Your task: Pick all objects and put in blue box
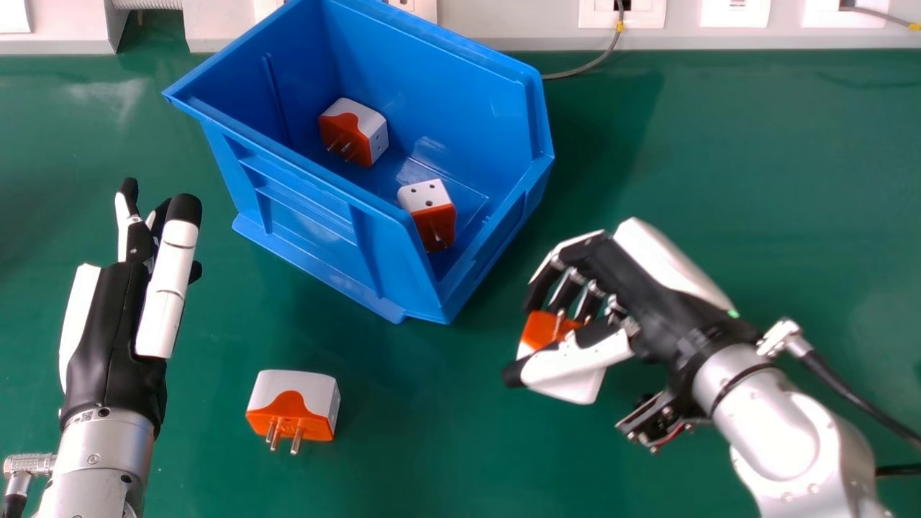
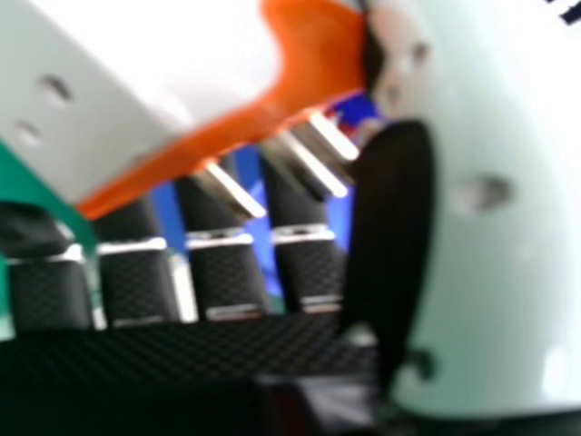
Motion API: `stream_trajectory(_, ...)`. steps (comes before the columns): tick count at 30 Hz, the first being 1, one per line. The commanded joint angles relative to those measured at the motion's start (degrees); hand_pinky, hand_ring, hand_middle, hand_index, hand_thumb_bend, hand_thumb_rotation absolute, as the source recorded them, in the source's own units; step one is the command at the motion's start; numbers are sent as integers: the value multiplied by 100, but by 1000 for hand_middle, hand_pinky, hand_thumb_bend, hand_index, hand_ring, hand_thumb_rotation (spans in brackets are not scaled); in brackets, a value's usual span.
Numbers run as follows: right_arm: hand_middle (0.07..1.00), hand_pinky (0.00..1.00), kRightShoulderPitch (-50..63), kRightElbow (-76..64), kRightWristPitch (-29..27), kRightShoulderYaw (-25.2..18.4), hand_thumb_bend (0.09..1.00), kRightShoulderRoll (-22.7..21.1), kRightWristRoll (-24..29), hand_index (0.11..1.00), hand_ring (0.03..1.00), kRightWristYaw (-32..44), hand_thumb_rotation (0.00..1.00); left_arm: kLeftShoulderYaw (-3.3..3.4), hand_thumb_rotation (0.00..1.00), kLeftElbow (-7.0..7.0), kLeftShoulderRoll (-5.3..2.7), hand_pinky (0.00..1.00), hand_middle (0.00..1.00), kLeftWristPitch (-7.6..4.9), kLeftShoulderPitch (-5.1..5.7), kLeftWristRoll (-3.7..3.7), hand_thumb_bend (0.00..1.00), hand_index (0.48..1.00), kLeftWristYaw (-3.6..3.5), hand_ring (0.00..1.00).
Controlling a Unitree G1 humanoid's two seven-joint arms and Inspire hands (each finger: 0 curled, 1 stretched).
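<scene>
Right hand (image 1: 640,291) curled round a plug (image 1: 581,387), I have it right of the box (image 1: 313,219). Inside lie a far plug (image 1: 354,132) and near plug (image 1: 429,214); a loose plug (image 1: 293,409) sits on the table (image 1: 734,144) in front. Half done, I judge, with two left.

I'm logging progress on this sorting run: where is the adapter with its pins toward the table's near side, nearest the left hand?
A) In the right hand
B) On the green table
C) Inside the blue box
B: the adapter rests on the green table, outside the blue box.
</scene>
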Motion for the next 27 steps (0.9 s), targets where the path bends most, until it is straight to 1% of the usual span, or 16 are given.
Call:
stream_trajectory(1, 167, 62, -157, -141, -14, -139, 483, 9, 37, 470, 101, -138, 144, 20, 1000, -163, 51, 880, 973, -33, -46, -14, 645, 995, -6, 969)
stream_trajectory(5, 159, 55, -265, -91, 11, -214, 483, 5, 54, 470, 94, -253, 143, 34, 1000, -153, 54, 880, 972, -43, -45, -27, 644, 995, -12, 969)
stream_trajectory(10, 153, 46, -505, -29, 41, -361, 486, 31, 168, 470, 86, -347, 143, 24, 1000, -176, 44, 880, 971, -29, -39, -35, 636, 994, -14, 969)
stream_trajectory(13, 152, 46, -599, 19, 36, -397, 486, 59, 236, 470, 86, -411, 143, 40, 1000, -185, 48, 880, 970, -22, -30, -53, 636, 994, -23, 969)
stream_trajectory(17, 155, 50, -729, 96, 76, -451, 486, 140, 346, 470, 90, -473, 142, 62, 1000, -141, 54, 879, 970, -47, -29, -75, 637, 994, -40, 969)
stream_trajectory(23, 149, 43, -1015, 188, 230, -446, 487, 290, 382, 470, 83, -583, 141, 83, 1000, -176, 59, 880, 970, -32, 1, -83, 637, 994, -65, 969)
stream_trajectory(25, 145, 39, -1139, 213, 317, -411, 487, 359, 362, 470, 78, -616, 141, 88, 1000, -167, 64, 880, 970, -44, 6, -83, 638, 994, -73, 969)
stream_trajectory(27, 142, 35, -1290, 283, 339, -372, 487, 431, 359, 470, 75, -660, 140, 98, 1000, -125, 77, 881, 970, -65, -7, -86, 638, 993, -83, 969)
